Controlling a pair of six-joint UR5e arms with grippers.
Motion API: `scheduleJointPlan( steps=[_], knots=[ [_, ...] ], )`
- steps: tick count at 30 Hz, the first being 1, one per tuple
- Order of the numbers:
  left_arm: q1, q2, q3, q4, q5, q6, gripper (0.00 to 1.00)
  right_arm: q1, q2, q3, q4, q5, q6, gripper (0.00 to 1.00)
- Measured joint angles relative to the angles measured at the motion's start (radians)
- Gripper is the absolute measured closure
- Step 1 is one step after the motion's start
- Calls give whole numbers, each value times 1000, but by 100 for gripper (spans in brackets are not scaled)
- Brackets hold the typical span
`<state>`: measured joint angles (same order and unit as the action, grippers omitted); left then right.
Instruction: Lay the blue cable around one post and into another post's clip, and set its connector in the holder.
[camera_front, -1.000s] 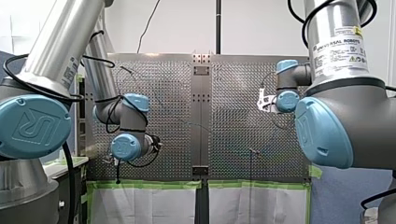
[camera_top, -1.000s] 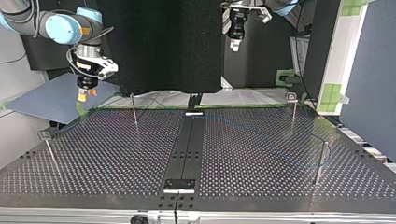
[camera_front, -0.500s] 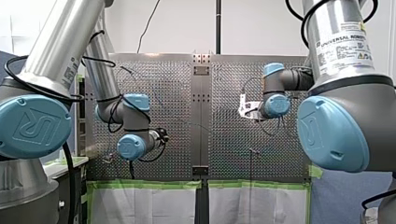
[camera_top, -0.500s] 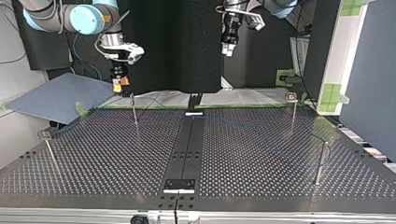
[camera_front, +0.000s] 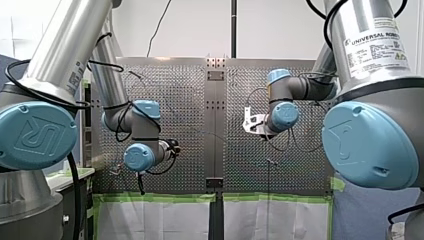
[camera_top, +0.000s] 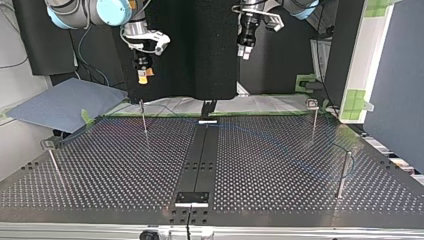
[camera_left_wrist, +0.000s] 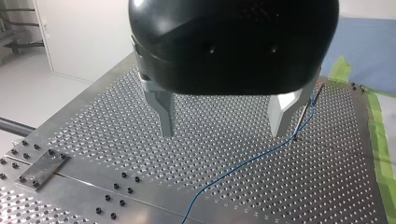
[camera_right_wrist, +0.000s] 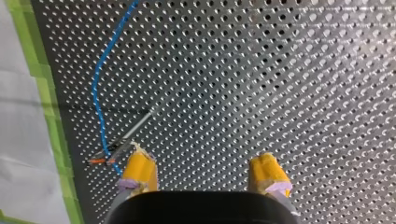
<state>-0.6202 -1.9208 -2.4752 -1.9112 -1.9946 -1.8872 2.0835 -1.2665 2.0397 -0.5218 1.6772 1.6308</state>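
On the perforated surface (camera_top: 125, 165), blue cable (camera_left_wrist: 247, 161) lying loose, reaching a thin post (camera_left_wrist: 306, 109) at 2 o'clock of the left end effector (camera_left_wrist: 224, 119), metal fingers (camera_left_wrist: 163, 114) spread wide, empty, right end effector (camera_right_wrist: 201, 172) likewise aloft, yellow pads (camera_right_wrist: 137, 170) apart, nothing held

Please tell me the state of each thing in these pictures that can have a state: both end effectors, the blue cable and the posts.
left end effector: open, empty, above the table.
right end effector: open, empty, above the table.
blue cable: lying on the table, held by neither end effector.
posts: standing upright on the table.
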Motion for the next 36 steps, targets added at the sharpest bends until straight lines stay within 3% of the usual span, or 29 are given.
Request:
scheduleJointPlan(
  steps=[5, 8, 14, 17, 22, 30, 36],
  knots=[
    [0, 0, 1, -1, 2, 7, 0, 46, 1, 45, -44, 46, -1, 0],
    [0, 0, 2, -3, 2, 10, 0, 74, 1, 68, -71, 74, -12, 0],
    [1, 0, 4, -5, 2, 22, 0, 127, 12, 80, -125, 120, -22, 0],
    [1, 0, 4, -9, 2, 31, 0, 152, 29, 75, -140, 126, -27, 0],
    [2, 0, 5, -15, 6, 40, 0, 193, 68, 58, -145, 130, -50, 0],
    [2, 0, 5, -27, 13, 35, 0, 257, 131, 42, -144, 128, -60, 0],
    [3, 0, 6, -35, 30, 28, 0, 281, 147, 40, -137, 128, -61, 0]
  ],
)
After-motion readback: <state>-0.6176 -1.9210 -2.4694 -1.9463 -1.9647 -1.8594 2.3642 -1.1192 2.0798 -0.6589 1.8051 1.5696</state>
